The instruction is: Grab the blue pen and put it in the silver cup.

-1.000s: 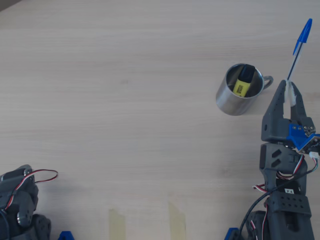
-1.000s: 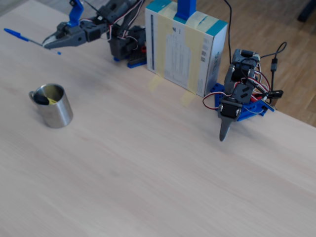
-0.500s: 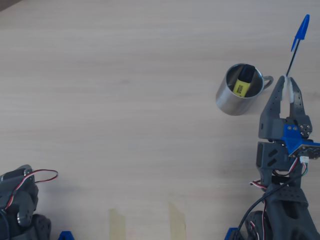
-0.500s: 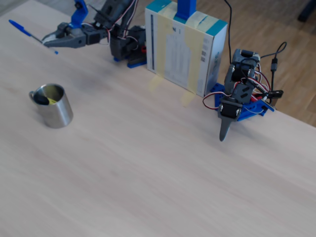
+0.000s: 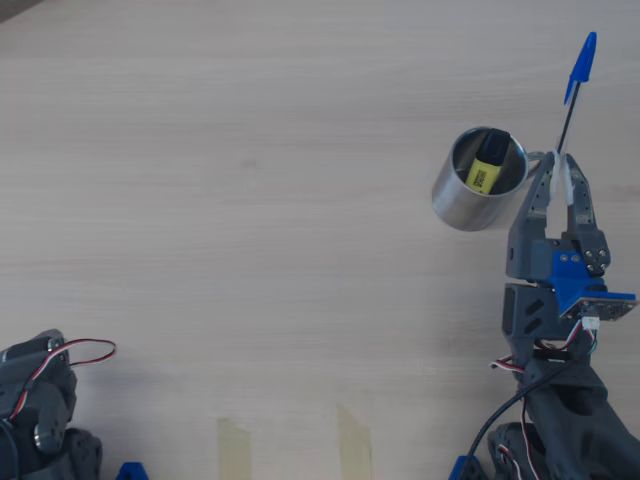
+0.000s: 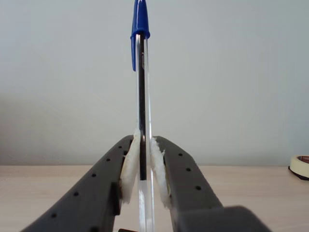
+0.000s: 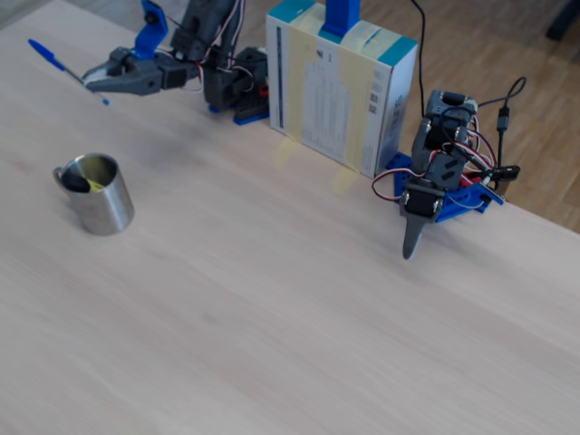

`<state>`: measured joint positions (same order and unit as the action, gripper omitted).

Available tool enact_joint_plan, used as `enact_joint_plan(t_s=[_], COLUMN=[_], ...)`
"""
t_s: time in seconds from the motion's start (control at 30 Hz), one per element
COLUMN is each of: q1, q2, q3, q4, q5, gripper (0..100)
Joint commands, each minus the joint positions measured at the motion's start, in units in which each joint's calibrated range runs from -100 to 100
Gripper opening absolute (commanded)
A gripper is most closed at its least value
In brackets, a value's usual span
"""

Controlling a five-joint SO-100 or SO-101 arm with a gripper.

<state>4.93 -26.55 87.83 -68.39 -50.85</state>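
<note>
The blue pen is clamped between my gripper's white pads, its capped end pointing away from the arm. The wrist view shows the clear barrel of the pen standing upright between the padded fingers, with the gripper shut on it. The silver cup stands on the table just left of my fingertips in the overhead view, with its handle toward them. In the fixed view the pen and gripper hover above the table, behind the cup.
A yellow-and-black highlighter lies inside the cup. A second arm sits at the right, tip down, beside a cardboard box. Its body shows at the overhead view's lower left. Tape strips mark the near edge. A tape roll lies far right.
My gripper has swung left toward the cup in the overhead view, carrying the pen, which stays clamped. The cup and the other arm have not moved.
</note>
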Motion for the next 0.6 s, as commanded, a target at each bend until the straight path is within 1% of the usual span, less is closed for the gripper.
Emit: enact_joint_plan(t_s=[0.0,0.17,0.27,0.4,0.57], q1=[-0.1,0.2,0.4,0.5,0.1], q2=[2.8,7.8,10.7,14.1,19.3], q3=[-0.3,-1.3,-1.3,-1.6,-6.1], q4=[-3.0,-7.9,-10.4,-12.4,-12.6], q5=[0.4,2.2,2.3,2.2,2.2], gripper=[2,2,2,2,2])
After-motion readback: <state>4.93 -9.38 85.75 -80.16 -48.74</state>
